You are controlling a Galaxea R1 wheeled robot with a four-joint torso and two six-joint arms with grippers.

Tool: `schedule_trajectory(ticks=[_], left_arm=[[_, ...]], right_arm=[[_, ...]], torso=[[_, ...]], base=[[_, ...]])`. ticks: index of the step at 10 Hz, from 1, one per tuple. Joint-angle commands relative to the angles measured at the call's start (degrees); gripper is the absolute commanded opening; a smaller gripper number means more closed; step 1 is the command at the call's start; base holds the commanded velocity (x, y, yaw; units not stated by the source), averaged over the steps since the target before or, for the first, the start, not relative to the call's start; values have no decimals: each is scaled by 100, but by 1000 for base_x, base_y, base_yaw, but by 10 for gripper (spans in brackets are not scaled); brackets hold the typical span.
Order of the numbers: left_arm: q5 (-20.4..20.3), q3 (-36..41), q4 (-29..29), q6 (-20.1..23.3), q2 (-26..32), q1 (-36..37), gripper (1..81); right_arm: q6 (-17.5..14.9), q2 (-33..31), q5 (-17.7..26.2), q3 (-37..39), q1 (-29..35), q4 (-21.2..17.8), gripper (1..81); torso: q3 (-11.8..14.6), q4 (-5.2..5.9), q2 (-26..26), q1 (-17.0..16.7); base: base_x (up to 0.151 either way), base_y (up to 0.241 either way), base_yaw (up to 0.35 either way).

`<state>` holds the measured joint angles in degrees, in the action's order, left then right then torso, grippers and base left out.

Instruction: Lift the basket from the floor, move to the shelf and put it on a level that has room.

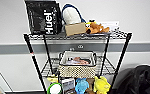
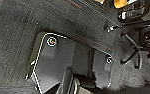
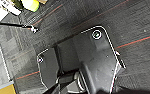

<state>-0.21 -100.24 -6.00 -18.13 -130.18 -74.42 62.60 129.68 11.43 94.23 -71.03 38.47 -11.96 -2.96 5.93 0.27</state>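
Sitting on the rack's (image 1: 32, 53) second wire tier (image 1: 104, 67), the basket (image 1: 77, 64) held the centre of the head view, its printed picture showing inside; at twelve o'clock above it stood a black bag (image 1: 43, 17), a cardboard box (image 1: 75, 28) and an orange plush toy (image 1: 96, 27). Both wrist views looked down on dark carpet (image 2: 13, 37). Whether either hand was clenched or released, I could not tell.

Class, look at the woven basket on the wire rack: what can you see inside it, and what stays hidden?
Inside the basket, resting on the second tier of the shelf, a white lining and a printed picture show. The front wall covers the basket's lower inside, so anything lying deeper cannot be seen.
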Motion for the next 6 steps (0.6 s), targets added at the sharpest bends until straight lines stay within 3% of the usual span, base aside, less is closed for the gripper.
schedule_trajectory(ticks=[1, 6], left_arm=[[21, -854, 520, 29, -656, -182, 811], [-94, -2579, 828, 73, -1889, -516, 811]], right_arm=[[-46, 735, -405, 1005, -311, 767, 811], [-99, 2047, -1099, 3223, -820, 1031, 811]], torso=[[0, 0, 0, 0], [5, 0, 5, -4]], base=[[0, 0, 0], [0, 0, 0]])
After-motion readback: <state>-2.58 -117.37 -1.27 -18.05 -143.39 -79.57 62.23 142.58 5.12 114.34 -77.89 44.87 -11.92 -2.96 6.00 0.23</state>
